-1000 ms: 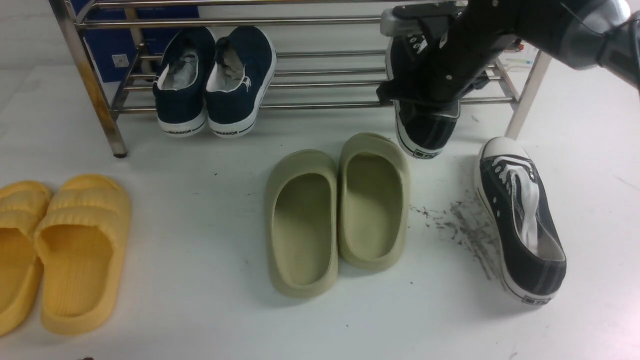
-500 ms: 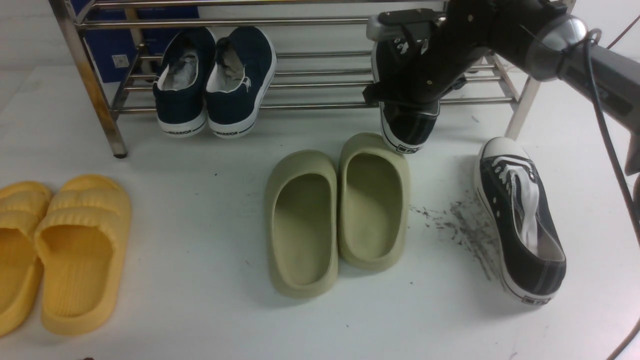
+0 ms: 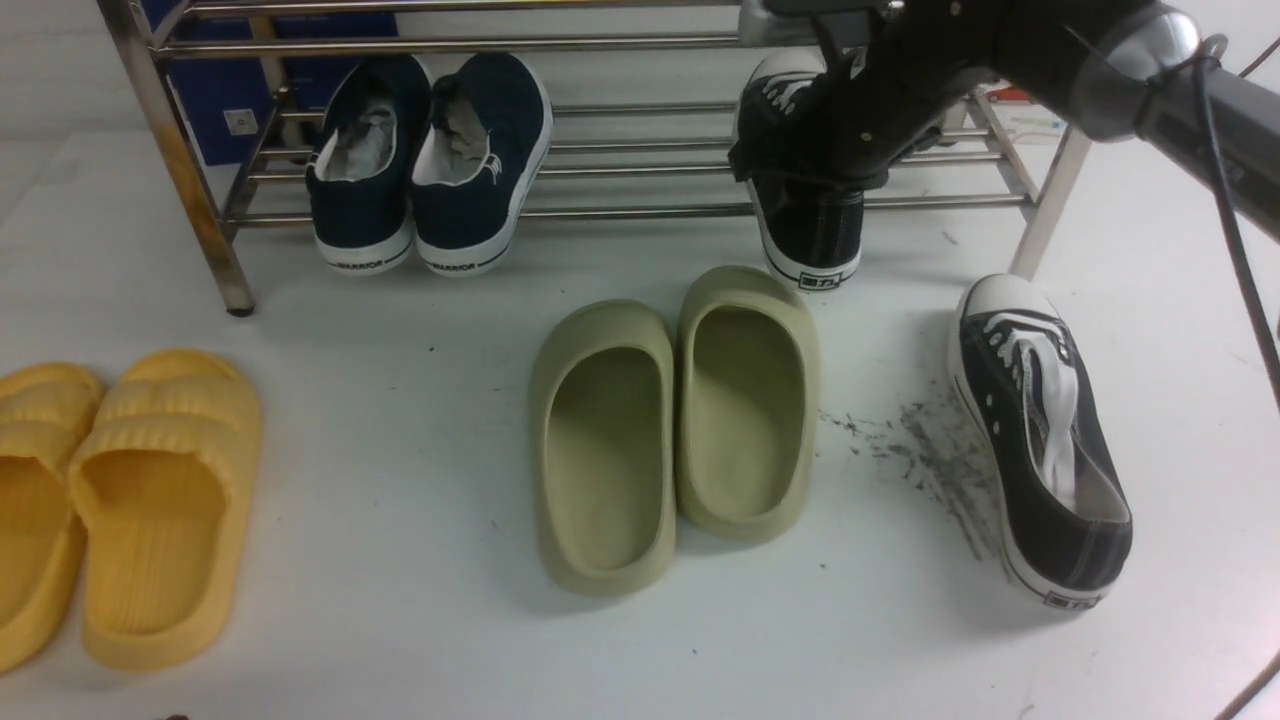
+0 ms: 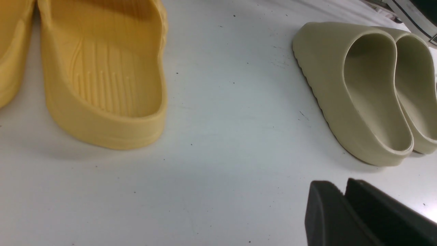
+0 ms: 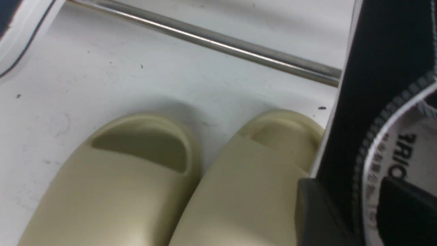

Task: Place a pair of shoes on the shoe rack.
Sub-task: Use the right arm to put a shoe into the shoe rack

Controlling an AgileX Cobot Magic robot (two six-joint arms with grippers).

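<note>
**Item 1, black canvas sneaker, first of the pair** (image 3: 810, 240). It lies on the right half of the shoe rack (image 3: 640, 211), white toe cap toward the back tubes and heel hanging over the front tube, just behind the toe of the olive-green slippers (image 3: 680, 420). Whether the heel touches the worktop (image 3: 400, 400) cannot be told. A second ago it hung tilted in front of the rack's right end. It has since moved leftward and further in, and now sits squarer to the tubes.

**Item 2, right hand** (image 3: 805, 170). It is over the heel of item 1. In the right wrist view its fingers (image 5: 317, 212) stand on either side of the heel wall. Whether they grip it or have let go cannot be told.

**Item 3, black canvas sneaker, second of the pair** (image 3: 1040, 440). It is on the worktop near the rack's right front post, beside dark scuff marks (image 3: 930, 440). It has not moved and nothing touches it.

**Item 4, left hand** (image 4: 343, 191). It is low over bare worktop, narrow, with nothing between the fingers.

**Item 5, other footwear.** The navy WARRIOR pair (image 3: 430, 170) is on the rack's left half. The yellow slippers (image 3: 130, 500) are at the worktop's left.

**Assessment.** The first sneaker looks placed, so the task is about half done. Item 3 is yet to be fetched, and the free tube space to the right of item 1 looks fit to take it.
</note>
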